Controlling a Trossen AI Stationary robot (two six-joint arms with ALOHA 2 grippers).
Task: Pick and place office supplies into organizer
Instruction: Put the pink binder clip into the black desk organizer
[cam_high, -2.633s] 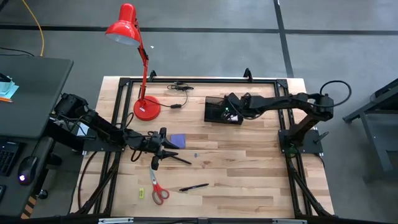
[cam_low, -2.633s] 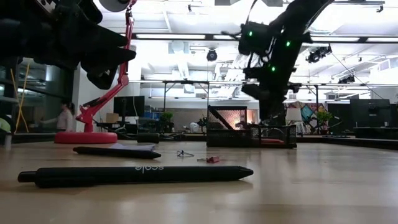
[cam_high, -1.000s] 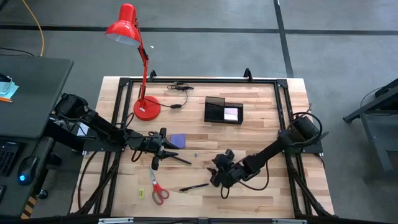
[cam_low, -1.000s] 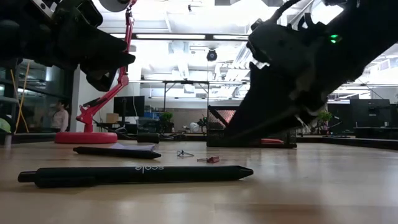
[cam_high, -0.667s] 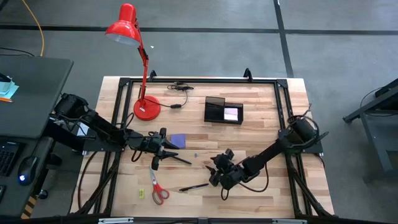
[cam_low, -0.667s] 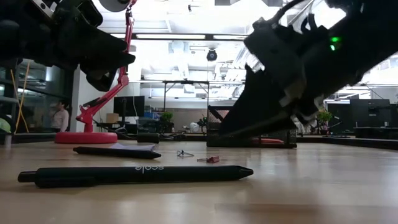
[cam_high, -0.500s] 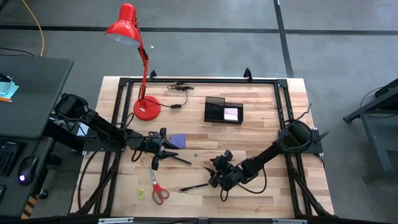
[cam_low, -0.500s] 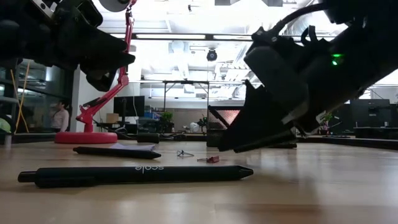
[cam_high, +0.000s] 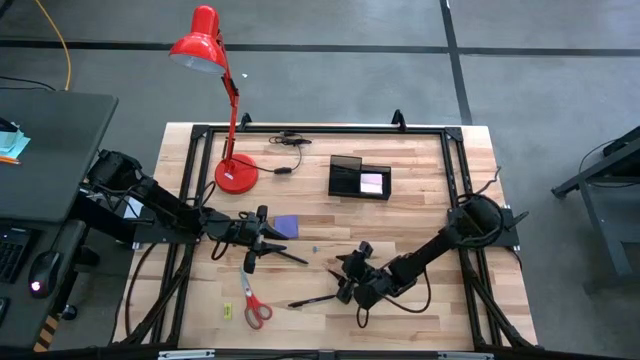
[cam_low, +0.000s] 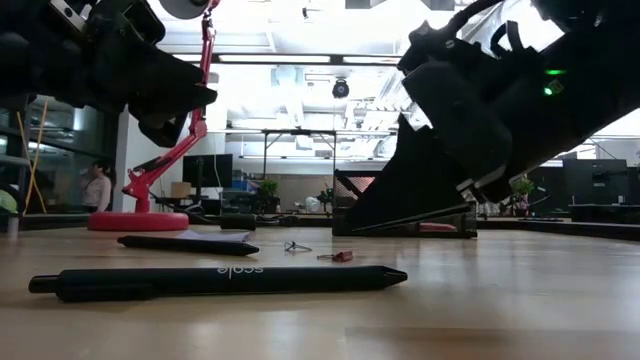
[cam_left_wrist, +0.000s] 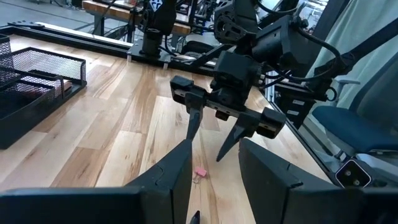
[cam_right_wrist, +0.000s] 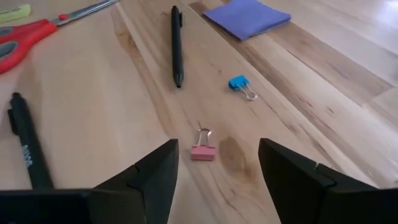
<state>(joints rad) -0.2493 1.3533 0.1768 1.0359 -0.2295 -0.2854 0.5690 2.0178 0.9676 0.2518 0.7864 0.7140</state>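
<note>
Near the wooden table's (cam_high: 420, 190) left edge, the left gripper (cam_high: 262, 240) hovers with fingers parted and empty beside a purple square note pad (cam_high: 286, 226). Toward the front edge, the right gripper (cam_high: 346, 283) spreads, empty, above a small pink binder clip (cam_right_wrist: 203, 148); the black mesh organizer (cam_high: 360, 177) stands near the back edge.
</note>
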